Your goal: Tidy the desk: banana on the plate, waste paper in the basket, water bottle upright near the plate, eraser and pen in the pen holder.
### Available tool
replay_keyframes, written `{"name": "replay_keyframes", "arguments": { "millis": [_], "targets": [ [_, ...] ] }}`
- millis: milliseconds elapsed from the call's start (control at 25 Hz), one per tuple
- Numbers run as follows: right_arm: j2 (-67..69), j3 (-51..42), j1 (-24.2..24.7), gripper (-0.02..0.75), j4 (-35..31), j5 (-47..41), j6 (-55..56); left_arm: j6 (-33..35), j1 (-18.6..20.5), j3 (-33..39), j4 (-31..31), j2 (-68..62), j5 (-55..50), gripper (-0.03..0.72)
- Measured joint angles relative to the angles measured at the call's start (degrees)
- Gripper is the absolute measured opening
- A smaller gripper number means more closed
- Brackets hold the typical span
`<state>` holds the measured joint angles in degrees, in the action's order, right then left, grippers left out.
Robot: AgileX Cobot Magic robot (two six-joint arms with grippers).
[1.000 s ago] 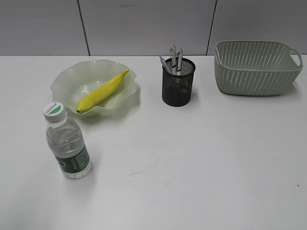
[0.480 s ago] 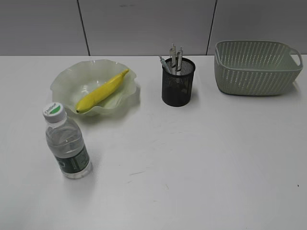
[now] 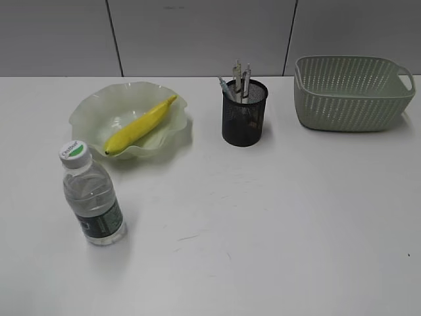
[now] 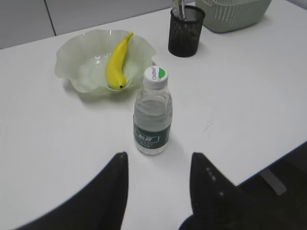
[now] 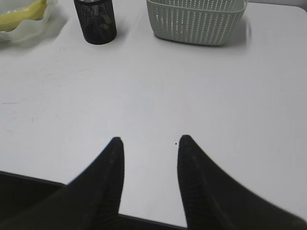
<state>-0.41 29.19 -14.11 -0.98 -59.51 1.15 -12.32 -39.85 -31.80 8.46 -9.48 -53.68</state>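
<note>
On the white tabletop (image 3: pixel 276 217) the water bottle (image 3: pixel 92 195) stands upright at the near left, white cap up, just in front of the pale green ruffled plate (image 3: pixel 92 108), in which the banana (image 3: pixel 140 125) lies aslant with its dark tip toward the bottle. In the left wrist view the left end effector (image 4: pixel 158 160) hangs back from the bottle, its two dark fingers (image 4: pixel 115 191) spread with nothing between them; the bottle stands apart from it, straight ahead of the gap, the plate beyond. The black mesh pen holder (image 3: pixel 244 113) stands at the far middle with pens (image 3: pixel 240 76) sticking out of it, and the sage-green woven basket (image 3: pixel 352 92) sits at the far right. The right end effector (image 5: pixel 147 143) is likewise spread and empty above bare tabletop at the near edge, well apart from the basket and pen holder ahead of it. Neither end effector shows in the exterior view.
</note>
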Motion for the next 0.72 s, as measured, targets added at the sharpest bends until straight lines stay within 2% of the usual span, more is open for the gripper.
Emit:
{"name": "replay_keyframes", "arguments": {
  "millis": [200,520,720],
  "targets": [
    [0.0,0.0,0.0,0.308,0.0,0.0,0.0,1.9,0.0,0.5,-0.6,0.0,-6.0,0.309],
    [0.0,0.0,0.0,0.308,0.0,0.0,0.0,2.7,0.0,0.9,-1.7,9.1,-6.8,0.291],
    [0.0,0.0,0.0,0.308,-0.1,0.1,0.0,2.8,0.0,0.9,-2.2,9.0,-6.8,0.276]
  ]
}}
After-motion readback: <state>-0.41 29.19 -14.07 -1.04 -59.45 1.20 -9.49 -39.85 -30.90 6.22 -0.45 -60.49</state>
